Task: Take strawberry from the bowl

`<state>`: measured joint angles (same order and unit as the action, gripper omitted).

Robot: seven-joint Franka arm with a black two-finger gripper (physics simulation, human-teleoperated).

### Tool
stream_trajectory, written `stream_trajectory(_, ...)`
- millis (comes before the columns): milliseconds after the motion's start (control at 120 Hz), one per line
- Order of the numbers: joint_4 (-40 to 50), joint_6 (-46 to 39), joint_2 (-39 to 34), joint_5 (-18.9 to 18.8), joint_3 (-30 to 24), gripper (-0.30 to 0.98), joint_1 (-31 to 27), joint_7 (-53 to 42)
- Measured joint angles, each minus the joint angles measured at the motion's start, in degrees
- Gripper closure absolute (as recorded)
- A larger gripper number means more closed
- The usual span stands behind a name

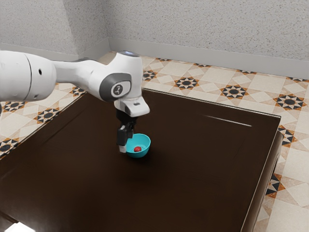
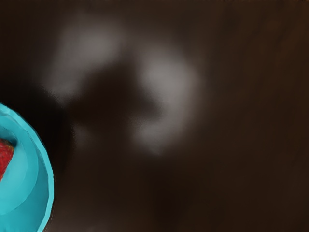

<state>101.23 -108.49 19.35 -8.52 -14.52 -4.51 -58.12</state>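
The gripper points down at the bowl's side nearer the exterior view's left, its fingers apart with nothing seen between them. A turquoise bowl stands upright on the table, partly covered by the gripper. Inside it lies the red strawberry, low in the bowl. In the wrist view the bowl is cut off by the picture's edge, and part of the strawberry shows within it.
The dark brown table extends around the bowl, with a raised rim along its far edge. A small white object is at the exterior view's lower left corner. Patterned floor tiles lie beyond the table.
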Motion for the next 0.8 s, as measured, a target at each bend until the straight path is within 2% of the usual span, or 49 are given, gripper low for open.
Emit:
stream_trajectory(67,0.2,-2.5,-0.7,0.1,-2.4,0.00,-0.5,2.8)
stream_trajectory(133,0.4,-4.4,-2.3,1.0,-4.0,0.00,-1.6,9.7)
stream_trajectory(267,1.7,-8.7,-3.1,3.8,-3.2,0.01,-4.6,22.1)
stream_trajectory(433,3.4,-16.3,-0.8,4.7,0.8,0.20,-2.9,39.9)
stream_trajectory(533,3.0,-17.4,0.0,1.2,3.1,0.31,-0.8,51.5)
stream_trajectory(633,2.3,-17.6,1.9,-0.8,4.6,0.36,0.4,62.8)
stream_trajectory(800,-1.9,-17.9,6.5,-1.9,6.9,0.28,1.9,77.9)
